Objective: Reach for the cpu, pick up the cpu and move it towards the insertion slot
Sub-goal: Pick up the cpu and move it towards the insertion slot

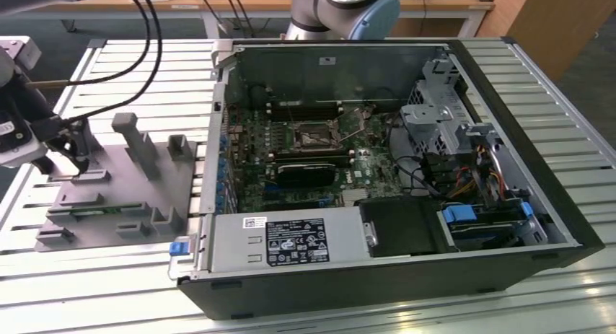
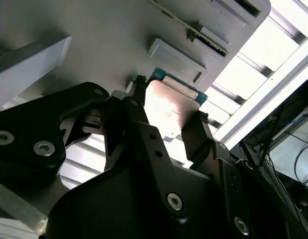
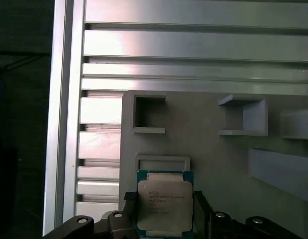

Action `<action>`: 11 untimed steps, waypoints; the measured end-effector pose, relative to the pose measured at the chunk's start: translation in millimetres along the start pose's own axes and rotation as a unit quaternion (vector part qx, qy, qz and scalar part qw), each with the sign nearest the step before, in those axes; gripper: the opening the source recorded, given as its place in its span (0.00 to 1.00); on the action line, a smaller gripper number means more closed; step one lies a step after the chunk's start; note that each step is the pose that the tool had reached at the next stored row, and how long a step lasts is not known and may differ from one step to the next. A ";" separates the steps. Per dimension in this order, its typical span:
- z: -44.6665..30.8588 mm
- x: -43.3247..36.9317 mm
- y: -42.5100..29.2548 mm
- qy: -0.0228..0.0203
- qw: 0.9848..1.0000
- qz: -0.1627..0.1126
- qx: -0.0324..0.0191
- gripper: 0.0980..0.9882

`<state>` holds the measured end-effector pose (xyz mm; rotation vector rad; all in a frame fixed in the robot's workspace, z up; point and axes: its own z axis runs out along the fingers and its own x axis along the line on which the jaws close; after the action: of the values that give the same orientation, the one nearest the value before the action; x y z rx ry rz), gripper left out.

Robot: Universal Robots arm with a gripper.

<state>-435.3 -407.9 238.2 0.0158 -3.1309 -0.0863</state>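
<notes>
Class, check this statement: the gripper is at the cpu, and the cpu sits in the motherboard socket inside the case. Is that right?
Not quite. The gripper is at the cpu, but the cpu is at the grey tray outside the case, not in the socket. The first wrist view shows it.

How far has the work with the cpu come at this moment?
Reaching looks done: the gripper is over the grey tray, jaws closed on the cpu at two opposite edges. In hand: the pickup; whether it is lifted is unclear. Left: the move to the slot.
</notes>
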 end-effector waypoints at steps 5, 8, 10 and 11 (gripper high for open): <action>-18.9 0.2 1.1 0.000 1.000 0.000 0.000 0.50; -30.1 0.3 1.7 0.000 1.000 0.000 0.000 0.50; -37.3 0.3 2.1 0.000 1.000 0.000 0.000 0.50; -40.2 0.4 2.3 0.000 1.000 0.000 0.000 0.50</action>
<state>-435.3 -407.8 278.4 0.0157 -3.1309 -0.0863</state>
